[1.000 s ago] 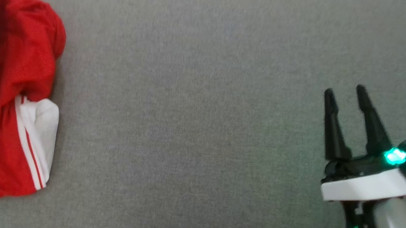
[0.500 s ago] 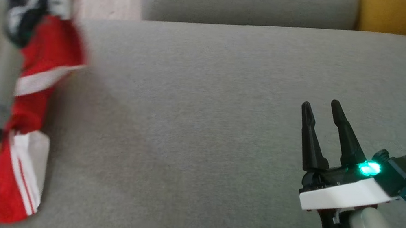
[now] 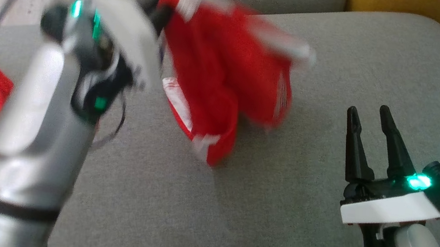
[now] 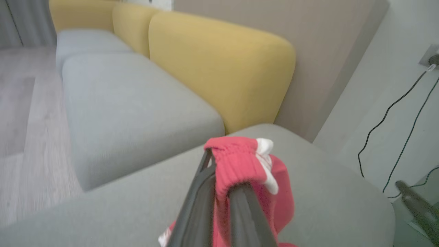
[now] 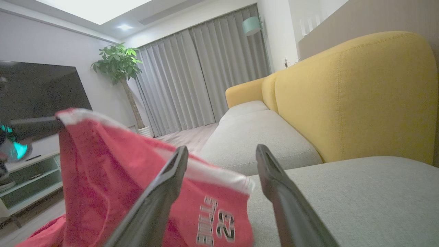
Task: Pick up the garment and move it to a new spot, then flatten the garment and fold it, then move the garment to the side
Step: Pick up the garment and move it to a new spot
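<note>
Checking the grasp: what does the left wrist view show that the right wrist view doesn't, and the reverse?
Left wrist view: the left gripper shut on the red garment at its elastic waistband, and dark cables off to the side. Right wrist view: the right gripper open and empty, the garment's printed 23, a television, a plant and curtains. Shared: the garment hanging over the grey seat cushion, with the yellow backrest behind.

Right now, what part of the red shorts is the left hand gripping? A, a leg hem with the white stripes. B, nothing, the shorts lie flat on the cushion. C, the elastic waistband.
C: in the left wrist view the left hand is shut on the gathered elastic waistband of the red shorts, with the fabric bunched over its fingers.
</note>
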You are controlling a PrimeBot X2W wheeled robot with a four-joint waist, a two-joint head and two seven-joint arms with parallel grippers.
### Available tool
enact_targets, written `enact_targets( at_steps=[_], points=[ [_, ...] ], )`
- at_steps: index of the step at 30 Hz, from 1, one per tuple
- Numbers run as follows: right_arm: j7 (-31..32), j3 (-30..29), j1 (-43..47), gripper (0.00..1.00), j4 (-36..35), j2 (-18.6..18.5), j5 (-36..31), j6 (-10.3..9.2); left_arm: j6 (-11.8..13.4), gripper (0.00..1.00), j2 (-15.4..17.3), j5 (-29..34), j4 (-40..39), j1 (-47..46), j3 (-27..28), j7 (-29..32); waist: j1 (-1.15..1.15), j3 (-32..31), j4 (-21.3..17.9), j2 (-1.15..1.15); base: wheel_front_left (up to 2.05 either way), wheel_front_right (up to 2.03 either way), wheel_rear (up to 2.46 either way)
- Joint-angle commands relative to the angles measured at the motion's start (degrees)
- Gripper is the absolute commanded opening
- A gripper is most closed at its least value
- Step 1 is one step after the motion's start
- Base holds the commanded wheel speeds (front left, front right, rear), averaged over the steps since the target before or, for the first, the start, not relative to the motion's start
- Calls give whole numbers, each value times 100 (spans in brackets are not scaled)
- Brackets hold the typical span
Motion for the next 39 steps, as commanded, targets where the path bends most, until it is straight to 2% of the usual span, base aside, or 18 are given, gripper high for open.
enact_targets(
  at_steps=[1, 5, 7, 10, 11, 12, 13, 17, 21, 23, 26, 29, 30, 32, 35, 39],
  points=[
    [-62, 99, -44, 100, -223, -40, 32, -4, 42, 0, 258, -51, -126, 74, 246, 30, 0, 52, -60, 0, 0, 0, 0],
    [-62, 179, -36, 100, -190, -30, 51, -4, 9, 0, 548, -114, 411, 922, 282, -149, 0, 117, -135, 0, 0, 0, 0],
    [-62, 223, -57, 100, -183, -30, 69, -4, -21, 0, 846, 111, 781, 1264, 128, -308, 0, 151, -170, 0, 0, 0, 0],
    [-62, 239, -65, 100, -167, -77, 91, -4, -46, 0, 927, 7, 1322, 1581, 157, -588, 0, 181, -163, 0, 0, 0, 0],
    [-62, 246, -67, 100, -149, -100, 94, -4, -51, 10, 999, 78, 1478, 1613, 118, -697, 0, 186, -150, 0, 0, 0, 0],
    [-62, 258, -70, 100, -127, -123, 99, -4, -55, 48, 1028, 86, 1643, 1627, 108, -776, 0, 186, -133, 0, 0, 0, 0],
    [-62, 274, -72, 100, -110, -142, 104, -4, -58, 100, 1002, 0, 1792, 1625, 162, -850, 0, 181, -117, 0, 0, 0, 0],
    [-62, 311, -52, 100, -55, -189, 120, -4, -83, 100, 1010, -223, 2064, 1527, 186, -1019, 0, 121, -52, 0, 0, 0, 0],
    [-62, 260, 35, 100, 0, -226, 103, -4, -83, 100, 1285, -92, 1864, 1523, 123, -1311, 0, 20, 25, 0, 0, 0, 0],
    [-62, 175, 98, 100, 4, -232, 77, -4, 10, 100, 1433, 52, 1660, 1584, 105, -1428, 0, -25, 86, 0, 0, 0, 0],
    [-62, 81, 178, 100, -12, -255, 21, -4, 333, 100, 1547, 252, 1128, 1713, 179, -1778, 0, -85, 190, 0, 0, 0, 0],
    [-62, 23, 239, 100, -51, -252, -35, -4, 711, 100, 1421, 249, 422, 1950, 361, -2134, 0, -140, 288, 0, 0, 0, 0],
    [-62, -4, 273, 100, -90, -249, -66, -4, 1000, 100, 1344, 314, -89, 2189, 458, -2386, 0, -163, 331, 0, 0, 0, 0],
    [-62, -33, 305, 100, -128, -246, -89, -4, 1261, 100, 1232, 379, -564, 2499, 527, -2665, 0, -179, 365, 0, 0, 0, 0],
    [-62, -69, 375, 100, -190, -247, -126, -4, 1542, 100, 980, 347, -1065, 3045, 606, -3055, 0, -186, 405, 0, 0, 0, 0],
    [-62, -218, 586, 100, -285, -234, -140, -4, 1737, 100, 723, 425, -1236, 3697, 587, -3573, 0, -184, 460, 0, 0, 0, 0]
  ],
)
